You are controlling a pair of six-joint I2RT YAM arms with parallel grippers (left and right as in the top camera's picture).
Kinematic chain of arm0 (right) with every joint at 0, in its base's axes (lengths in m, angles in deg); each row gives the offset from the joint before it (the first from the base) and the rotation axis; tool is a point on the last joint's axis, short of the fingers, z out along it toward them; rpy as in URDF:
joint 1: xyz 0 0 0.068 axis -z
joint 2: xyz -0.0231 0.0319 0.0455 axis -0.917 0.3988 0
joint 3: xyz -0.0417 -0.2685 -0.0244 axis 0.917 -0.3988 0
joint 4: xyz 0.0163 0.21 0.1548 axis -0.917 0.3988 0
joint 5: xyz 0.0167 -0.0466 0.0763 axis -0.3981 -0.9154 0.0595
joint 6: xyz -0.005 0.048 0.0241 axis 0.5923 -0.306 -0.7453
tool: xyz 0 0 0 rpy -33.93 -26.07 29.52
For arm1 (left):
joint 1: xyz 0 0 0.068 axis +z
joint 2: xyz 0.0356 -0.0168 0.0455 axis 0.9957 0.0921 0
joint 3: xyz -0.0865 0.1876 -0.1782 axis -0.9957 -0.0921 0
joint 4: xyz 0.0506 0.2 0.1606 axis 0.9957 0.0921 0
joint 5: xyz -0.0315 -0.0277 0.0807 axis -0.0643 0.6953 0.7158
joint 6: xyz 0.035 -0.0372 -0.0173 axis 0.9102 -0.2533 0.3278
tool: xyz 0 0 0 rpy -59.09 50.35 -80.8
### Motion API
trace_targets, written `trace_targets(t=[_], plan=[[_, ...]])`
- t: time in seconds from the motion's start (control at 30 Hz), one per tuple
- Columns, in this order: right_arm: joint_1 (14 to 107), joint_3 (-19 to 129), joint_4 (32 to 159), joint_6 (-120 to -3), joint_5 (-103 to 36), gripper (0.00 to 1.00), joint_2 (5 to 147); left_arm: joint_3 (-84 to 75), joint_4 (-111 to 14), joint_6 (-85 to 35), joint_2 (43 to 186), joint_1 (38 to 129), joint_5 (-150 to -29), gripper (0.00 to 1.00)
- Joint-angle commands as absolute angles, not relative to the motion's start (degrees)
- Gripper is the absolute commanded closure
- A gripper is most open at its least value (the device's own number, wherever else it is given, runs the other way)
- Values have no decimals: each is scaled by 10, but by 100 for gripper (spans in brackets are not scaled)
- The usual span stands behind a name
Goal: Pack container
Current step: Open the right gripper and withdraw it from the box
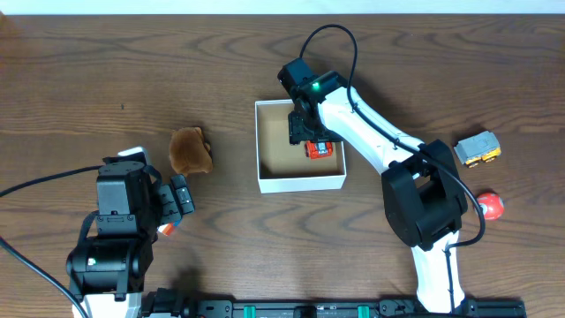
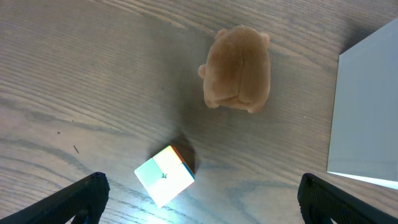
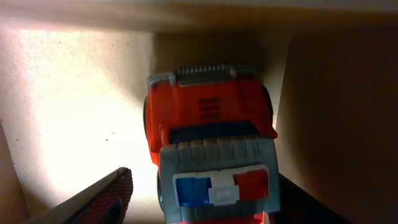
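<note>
Overhead view: container (image 1: 300, 183) stands approx. mid-table (image 1: 88, 71), open top, low white walls, brown cardboard floor. Right gripper (image 1: 305, 132) is down inside it, with its arm reaching in from the right-hand side. Directly under the gripper a red toy fire truck (image 1: 320, 150) lies on the container floor, in the half nearer the right wall.

Right wrist view confirms: truck upright on the cardboard, grey grille and blue/white/red light bar visible, one finger either side. Jaws are parted wider than the truck. There is a clear gap btwn one finger (image 3: 115, 193) and the truck body; the opp. side is too dark to judge contact. Truck rests on the floor, nothing gripped.

Left gripper (image 1: 181, 199) hovers over the near left of the table, well apart from the container, jaws at full spread, holding nothing. Left wrist view: small multi-colour cube (image 2: 165, 175) on the table btwn and ahead of the fingers, untouched. Brown plush toy (image 2: 238, 68) lies beyond it, and the container's white wall shows at the frame edge.

Misc.: grey/yellow toy truck (image 1: 478, 148) and small red item (image 1: 491, 205), type unclear, sit near each other on the table right of the right arm, well apart from the container.
</note>
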State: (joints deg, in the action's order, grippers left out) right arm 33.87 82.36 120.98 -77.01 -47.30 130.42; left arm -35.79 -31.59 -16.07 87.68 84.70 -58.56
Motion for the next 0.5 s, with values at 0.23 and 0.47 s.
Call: trace_targets(t=[0.23,0.47], plan=[[339,833,1196,-765,-530,30,1295,-345,-314,-168,877,850,-579,2],[346,869,1201,-737,-543,27,1264,-345,-314,-168,877,850,-579,2]])
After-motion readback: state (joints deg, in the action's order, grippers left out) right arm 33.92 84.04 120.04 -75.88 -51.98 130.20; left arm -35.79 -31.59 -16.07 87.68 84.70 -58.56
